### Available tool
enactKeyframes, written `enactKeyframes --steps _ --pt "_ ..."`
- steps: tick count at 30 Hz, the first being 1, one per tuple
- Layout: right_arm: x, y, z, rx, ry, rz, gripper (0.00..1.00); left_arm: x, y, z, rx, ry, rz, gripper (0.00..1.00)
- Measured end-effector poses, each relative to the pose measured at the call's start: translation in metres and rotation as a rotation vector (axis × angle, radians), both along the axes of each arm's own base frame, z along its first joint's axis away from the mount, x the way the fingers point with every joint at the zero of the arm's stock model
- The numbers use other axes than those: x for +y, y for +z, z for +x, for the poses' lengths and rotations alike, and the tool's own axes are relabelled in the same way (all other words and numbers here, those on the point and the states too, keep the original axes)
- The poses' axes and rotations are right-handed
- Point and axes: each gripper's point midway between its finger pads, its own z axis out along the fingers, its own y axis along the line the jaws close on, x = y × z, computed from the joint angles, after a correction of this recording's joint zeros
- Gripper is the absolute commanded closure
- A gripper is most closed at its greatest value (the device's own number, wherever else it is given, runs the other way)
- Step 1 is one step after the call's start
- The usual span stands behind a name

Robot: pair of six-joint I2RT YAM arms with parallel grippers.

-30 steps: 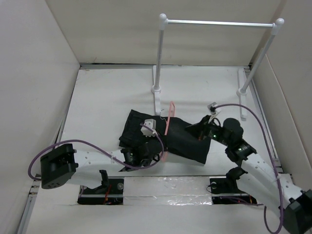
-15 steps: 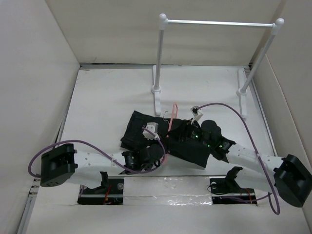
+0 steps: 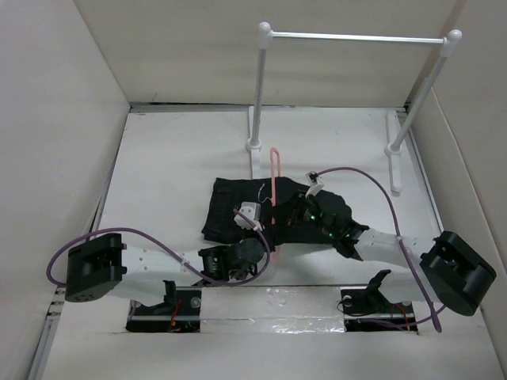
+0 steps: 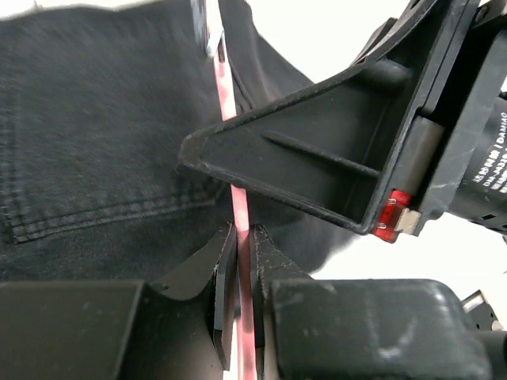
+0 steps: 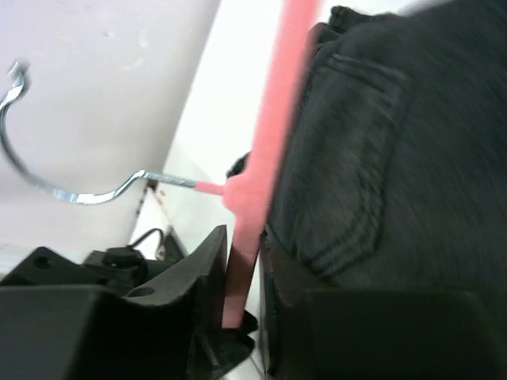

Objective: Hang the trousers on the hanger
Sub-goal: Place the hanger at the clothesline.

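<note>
The black trousers [image 3: 230, 207] hang folded over the hanger above the white table, mid-front. The pink hanger [image 3: 273, 170] stands on edge across them, running front to back. My left gripper [image 3: 265, 231] is shut on the hanger's thin bar; in the left wrist view the pads [image 4: 224, 245] clamp the pink bar [image 4: 224, 87] over the trousers [image 4: 95, 134]. My right gripper [image 3: 287, 215] comes in from the right, close against the left one. In the right wrist view its jaws [image 5: 244, 237] are closed on the hanger's pink body [image 5: 277, 95] near the metal hook [image 5: 63, 190], with the trousers [image 5: 396, 158] against the right finger.
A white-and-silver rail [image 3: 356, 37] on two posts stands at the back right, its feet [image 3: 253, 150] just behind the trousers. Cardboard walls [image 3: 55, 119] close in the left, back and right. The right arm's purple cable [image 3: 372, 176] loops over the table.
My right gripper has swung left over the trousers to the hanger and closed beside the left gripper. The hanger has turned from tilted to straight front-to-back.
</note>
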Motion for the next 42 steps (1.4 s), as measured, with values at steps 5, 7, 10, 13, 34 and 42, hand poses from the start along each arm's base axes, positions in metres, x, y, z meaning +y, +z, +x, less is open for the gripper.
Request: enactKeyframes --steps 5,7,10,13,34,42 --pt "0.003 0.019 -0.002 -0.007 0.0 0.084 0.99 -0.001 0.011 0.001 -0.034 -0.012 -0.001 1.0" --pt "0.001 0.026 -0.001 -0.004 -0.009 0.107 1.0 -0.001 0.019 0.002 -0.056 -0.02 0.005 0.99" --pt "-0.006 0.047 0.009 -0.016 -0.032 0.157 1.0 -0.006 0.039 0.006 -0.098 -0.017 0.017 0.84" --pt "-0.01 0.08 0.02 -0.043 -0.032 0.217 1.0 -0.013 0.072 0.012 -0.157 -0.011 0.016 0.72" --pt "-0.106 0.147 0.119 0.068 -0.221 0.462 1.0 0.074 0.21 0.009 -0.265 0.099 -0.382 0.67" --pt "-0.144 0.213 0.158 -0.018 -0.296 0.545 1.0 0.055 0.163 0.009 -0.191 0.072 -0.277 0.67"
